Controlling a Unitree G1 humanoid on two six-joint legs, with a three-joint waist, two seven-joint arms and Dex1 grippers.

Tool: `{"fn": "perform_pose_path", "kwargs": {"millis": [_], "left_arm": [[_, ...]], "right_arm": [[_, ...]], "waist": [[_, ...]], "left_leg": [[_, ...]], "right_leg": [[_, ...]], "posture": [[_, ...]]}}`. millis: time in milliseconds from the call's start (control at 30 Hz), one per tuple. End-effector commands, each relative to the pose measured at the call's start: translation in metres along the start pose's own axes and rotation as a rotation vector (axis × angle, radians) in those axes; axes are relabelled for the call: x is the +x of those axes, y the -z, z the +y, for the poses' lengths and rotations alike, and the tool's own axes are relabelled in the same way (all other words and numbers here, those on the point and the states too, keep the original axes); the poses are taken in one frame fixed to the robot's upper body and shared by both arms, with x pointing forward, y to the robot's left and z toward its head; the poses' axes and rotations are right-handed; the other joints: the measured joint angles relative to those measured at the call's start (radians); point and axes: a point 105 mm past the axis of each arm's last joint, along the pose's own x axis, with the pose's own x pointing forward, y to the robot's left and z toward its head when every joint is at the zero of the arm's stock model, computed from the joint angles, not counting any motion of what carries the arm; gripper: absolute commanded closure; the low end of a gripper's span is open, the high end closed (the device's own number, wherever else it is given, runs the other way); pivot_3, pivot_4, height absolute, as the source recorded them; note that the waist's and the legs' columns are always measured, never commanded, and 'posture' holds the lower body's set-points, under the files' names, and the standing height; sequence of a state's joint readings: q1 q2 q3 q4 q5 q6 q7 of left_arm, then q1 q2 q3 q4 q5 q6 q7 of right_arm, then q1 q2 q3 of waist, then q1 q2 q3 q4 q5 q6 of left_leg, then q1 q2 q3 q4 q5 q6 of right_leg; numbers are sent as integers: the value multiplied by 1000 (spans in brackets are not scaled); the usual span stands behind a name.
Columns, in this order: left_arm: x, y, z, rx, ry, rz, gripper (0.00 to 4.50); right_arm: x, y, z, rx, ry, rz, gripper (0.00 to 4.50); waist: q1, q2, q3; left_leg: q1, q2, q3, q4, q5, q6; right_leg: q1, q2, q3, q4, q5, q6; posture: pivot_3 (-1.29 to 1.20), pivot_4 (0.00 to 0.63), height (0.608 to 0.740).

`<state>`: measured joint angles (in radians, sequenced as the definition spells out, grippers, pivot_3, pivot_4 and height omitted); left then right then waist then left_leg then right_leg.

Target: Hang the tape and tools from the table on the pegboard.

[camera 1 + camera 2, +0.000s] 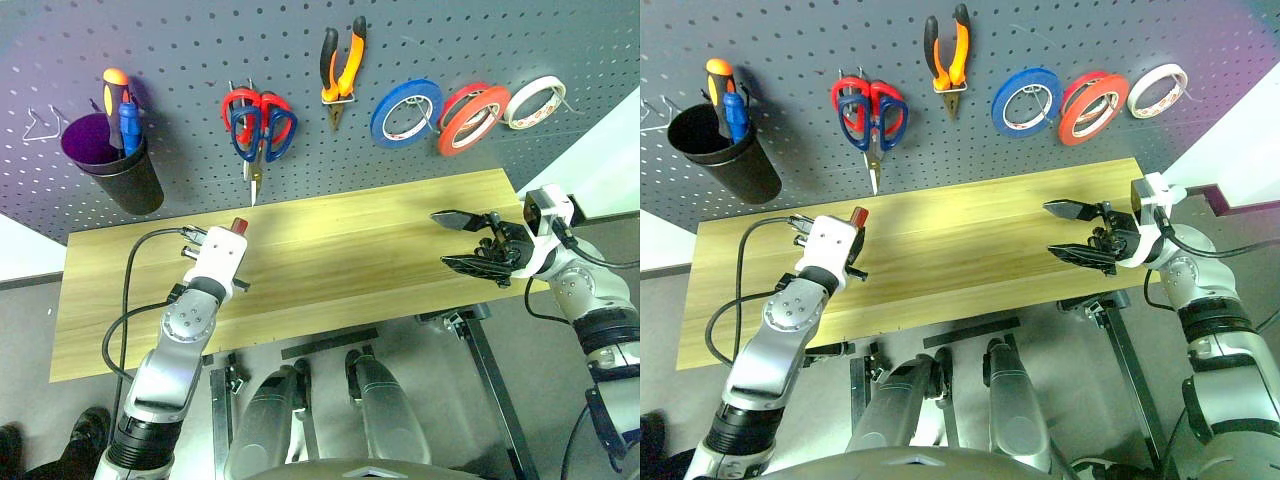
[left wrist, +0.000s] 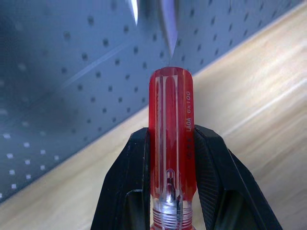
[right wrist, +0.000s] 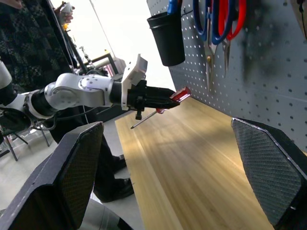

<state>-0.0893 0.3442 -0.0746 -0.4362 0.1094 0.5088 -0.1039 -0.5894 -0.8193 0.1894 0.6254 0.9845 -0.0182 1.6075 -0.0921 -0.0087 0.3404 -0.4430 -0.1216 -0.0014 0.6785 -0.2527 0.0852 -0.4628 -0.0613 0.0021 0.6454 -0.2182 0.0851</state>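
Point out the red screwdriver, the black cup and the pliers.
Screwdriver (image 2: 171, 143), left wrist view, middle of red handle.
Cup (image 1: 128, 172), left eye view, front wall.
Pliers (image 1: 349, 68), left eye view, orange handle.

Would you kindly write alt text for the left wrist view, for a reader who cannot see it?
The left gripper is shut on the red-handled screwdriver, its two black fingers clamping the clear red handle. Beyond lie the light wood table and the dark grey pegboard, where metal scissor tips hang down.

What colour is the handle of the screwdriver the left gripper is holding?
Translucent red, with a clear base. The screwdriver shows best in the left wrist view, clamped in the left gripper.
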Motion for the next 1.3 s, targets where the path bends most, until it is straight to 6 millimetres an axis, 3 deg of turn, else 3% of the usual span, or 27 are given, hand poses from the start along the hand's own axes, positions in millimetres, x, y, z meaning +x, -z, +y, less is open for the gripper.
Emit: {"fn": "perform_pose_path", "kwargs": {"millis": [33,167,433,767,867,1167,1300], "left_arm": [[-8,-31,13,29,-39,-163,3613],[-14,-51,14,69,-28,-284,3613],[-21,-72,14,63,5,-395,3613],[-18,-120,47,73,-67,-528,3613],[-18,-133,50,48,-9,-552,3613],[-18,-146,80,55,-61,-561,3613],[-18,-154,79,62,-11,-592,3613]], "right_arm": [[-1,-5,-3,-44,3,-5,0],[2,-9,-5,-67,1,-17,0],[7,-18,-4,-46,-32,-65,0],[14,-25,-12,-79,-25,-109,0],[16,-29,-14,-84,-25,-125,0],[21,-31,-16,-92,-39,-128,0],[22,-32,-17,-91,-37,-127,0]], "waist": [[-1,1,-1],[-1,3,-12],[1,6,-47],[32,8,-95],[39,8,-104],[49,10,-114],[51,9,-119]], "left_leg": [[0,0,0,0,0,0],[0,0,0,1,1,-2],[0,0,0,2,1,-2],[1,0,0,4,3,-4],[1,0,0,4,5,-8],[2,0,0,5,7,-10],[2,0,0,5,7,-11]], "right_leg": [[0,0,-1,0,0,0],[0,0,-1,0,1,1],[1,0,-2,1,2,1],[2,0,-3,2,4,0],[3,0,-3,1,4,1],[2,0,-4,2,5,0],[3,0,-4,2,5,0]], "posture": [[-203,226,729],[-198,199,729],[-174,164,729],[-141,125,729],[-134,119,729],[-125,110,729],[-120,110,729]]}}
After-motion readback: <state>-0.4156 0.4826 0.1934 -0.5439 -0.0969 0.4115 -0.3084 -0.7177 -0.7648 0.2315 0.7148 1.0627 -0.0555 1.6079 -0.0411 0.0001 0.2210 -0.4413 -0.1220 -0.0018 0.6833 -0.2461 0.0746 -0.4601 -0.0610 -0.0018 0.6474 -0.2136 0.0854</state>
